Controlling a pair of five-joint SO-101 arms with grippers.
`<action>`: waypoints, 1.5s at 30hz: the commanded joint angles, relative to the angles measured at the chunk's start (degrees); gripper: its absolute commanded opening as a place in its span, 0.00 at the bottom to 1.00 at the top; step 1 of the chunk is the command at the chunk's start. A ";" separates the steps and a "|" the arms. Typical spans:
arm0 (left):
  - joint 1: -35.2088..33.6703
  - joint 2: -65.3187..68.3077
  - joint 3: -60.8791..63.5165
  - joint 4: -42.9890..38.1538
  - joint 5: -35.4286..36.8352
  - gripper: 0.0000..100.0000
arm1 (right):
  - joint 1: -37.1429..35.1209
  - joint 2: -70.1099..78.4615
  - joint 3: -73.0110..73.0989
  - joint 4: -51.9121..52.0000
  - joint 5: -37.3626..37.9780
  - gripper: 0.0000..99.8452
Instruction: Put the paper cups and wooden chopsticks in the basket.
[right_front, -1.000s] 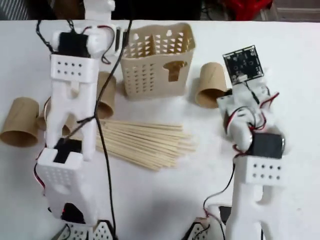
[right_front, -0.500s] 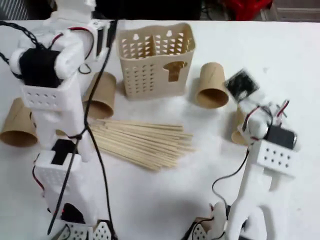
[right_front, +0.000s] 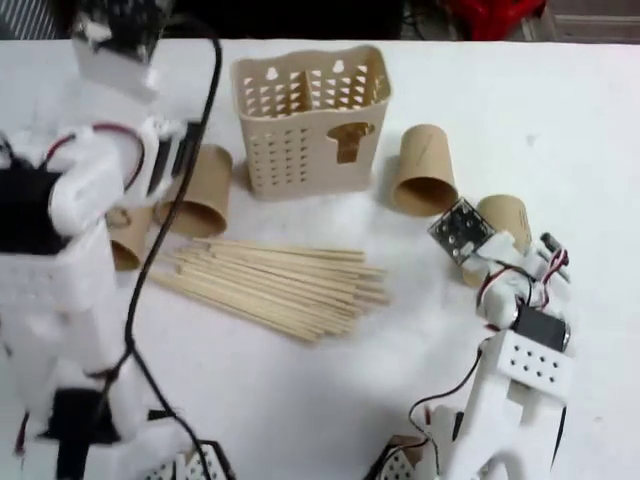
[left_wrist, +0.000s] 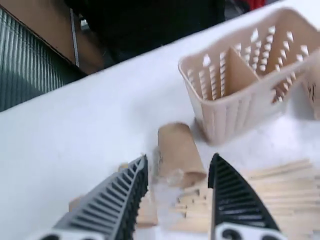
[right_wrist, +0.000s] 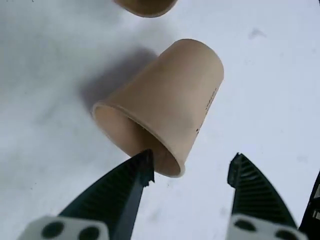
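- High view: the basket (right_front: 310, 115) stands upright at 12 o'clock on the white table (right_front: 580, 120), its open top divided into compartments.
- The chopsticks (right_front: 280, 285) lie in a loose, flat bundle at mid-table, at 6 o'clock from the basket and apart from it.
- Five paper cups lie on their sides on the table, none in the basket. The left cup (right_front: 205, 190) is just beside the basket at 8 o'clock. The half-hidden cup (right_front: 125, 240) is farther out the same way, partly behind the left arm (right_front: 60, 270), which hides another cup. The right cup (right_front: 425, 170) is near the basket at 4 o'clock. The far-right cup (right_front: 503, 222) is beyond it, toward 4 o'clock again.
- Left wrist view: the left gripper (left_wrist: 180, 160) hangs above the table with its fingers (left_wrist: 120, 200) spread wide, holding nothing. The left cup lies beyond the gap between them.
- Right wrist view: the right gripper (right_wrist: 192, 157) is low over the far-right cup, its jaws wide apart and gripping nothing. One fingertip (right_wrist: 145, 160) sits right at the cup's open rim, though I cannot tell whether it touches. The other finger stands clear of the cup's side.
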 joint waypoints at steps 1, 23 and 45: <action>-0.48 -6.73 12.66 -2.29 -1.67 0.21 | 0.57 5.14 -0.35 -5.93 0.18 0.25; -8.66 -30.37 75.60 -34.02 -1.05 0.21 | 1.54 28.97 -14.59 -12.97 -24.79 0.02; -13.49 -43.65 106.55 -55.03 3.34 0.21 | -19.91 28.09 -82.20 38.99 -58.55 0.02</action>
